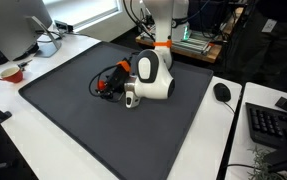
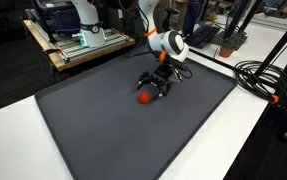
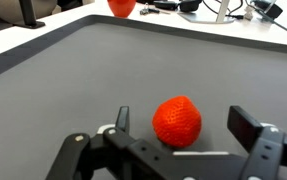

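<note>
A red strawberry-like toy [image 3: 177,122] lies on the dark grey mat [image 3: 103,70], between my gripper's [image 3: 181,128] two open fingers. The fingers stand apart on either side and do not touch it. In both exterior views the gripper [image 1: 107,84] [image 2: 153,88] is low over the mat, with the red fruit [image 2: 142,97] showing at its tip; in one of them the fruit [image 1: 104,88] is partly hidden by the fingers.
A red cup [image 1: 11,73] [image 3: 122,6] sits on the white table beyond the mat's edge. A monitor [image 1: 18,25], a mouse [image 1: 222,92] and a keyboard [image 1: 275,125] stand around the mat. Cables [image 2: 258,75] lie beside the mat.
</note>
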Robot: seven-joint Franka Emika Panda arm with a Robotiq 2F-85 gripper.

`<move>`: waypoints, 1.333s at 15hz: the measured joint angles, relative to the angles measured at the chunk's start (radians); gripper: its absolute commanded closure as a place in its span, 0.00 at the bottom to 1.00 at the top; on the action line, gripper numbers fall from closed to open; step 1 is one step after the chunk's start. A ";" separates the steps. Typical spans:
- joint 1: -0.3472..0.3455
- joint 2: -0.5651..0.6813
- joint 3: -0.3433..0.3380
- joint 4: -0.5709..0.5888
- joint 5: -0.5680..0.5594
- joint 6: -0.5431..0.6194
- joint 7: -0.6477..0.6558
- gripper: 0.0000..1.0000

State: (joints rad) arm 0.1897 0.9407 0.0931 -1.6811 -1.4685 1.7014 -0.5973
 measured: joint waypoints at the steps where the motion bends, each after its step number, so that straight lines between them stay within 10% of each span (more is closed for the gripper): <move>1: -0.001 0.000 0.000 0.000 0.001 0.002 0.000 0.14; 7: -0.031 0.000 0.004 0.004 0.007 0.044 0.007 0.59; 9: -0.041 0.000 0.005 0.005 0.008 0.064 0.007 0.54; 10: -0.044 -0.001 0.006 0.006 0.008 0.065 0.006 0.75; 20: -0.045 -0.007 0.018 0.007 0.010 0.067 0.010 0.75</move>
State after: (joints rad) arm 0.1449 0.9342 0.1109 -1.6739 -1.4581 1.7682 -0.5869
